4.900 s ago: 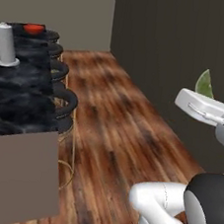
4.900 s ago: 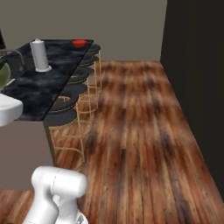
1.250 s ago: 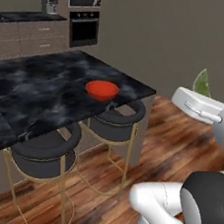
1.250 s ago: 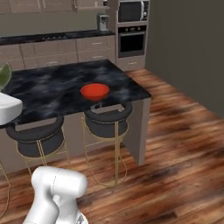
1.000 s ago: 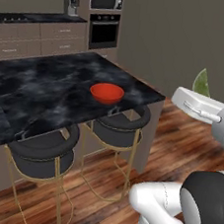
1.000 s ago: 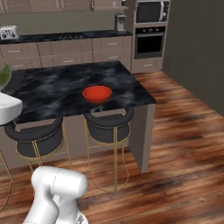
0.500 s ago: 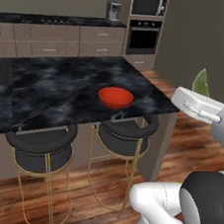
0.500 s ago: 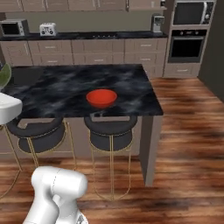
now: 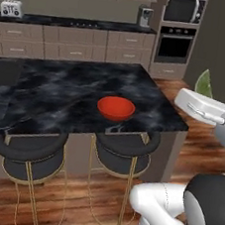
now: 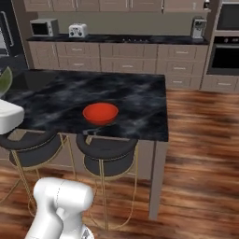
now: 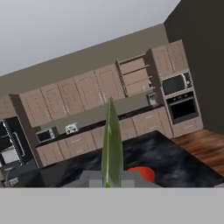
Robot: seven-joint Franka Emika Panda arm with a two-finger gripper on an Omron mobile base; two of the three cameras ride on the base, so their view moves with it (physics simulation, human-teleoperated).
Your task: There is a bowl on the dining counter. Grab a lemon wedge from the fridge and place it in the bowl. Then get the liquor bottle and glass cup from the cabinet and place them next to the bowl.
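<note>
A red bowl (image 9: 116, 107) (image 10: 100, 113) sits near the front edge of the black marble dining counter (image 9: 62, 93) (image 10: 135, 100). My gripper (image 9: 202, 95) is raised at the right of the left base view and is shut on a green lemon wedge (image 9: 205, 83) that sticks up from it. The wedge (image 10: 3, 79) appears at the left edge of the right base view. Seen from the hand, the wedge (image 11: 111, 142) stands upright between the fingers, with the bowl (image 11: 142, 173) just right of it, farther off. The liquor bottle and glass cup are out of view.
Two black stools (image 9: 124, 147) (image 9: 27, 151) with gold legs stand under the counter's front edge. A wall of cabinets (image 10: 116, 58), a built-in oven (image 9: 176, 42) and an open upper cabinet (image 11: 135, 78) lie behind. Wooden floor (image 10: 200, 154) stretches to the right.
The whole scene has shifted as the base moved; the counter and bowl now lie more squarely in front. The gripper stays shut on the lemon wedge in the same pose.
</note>
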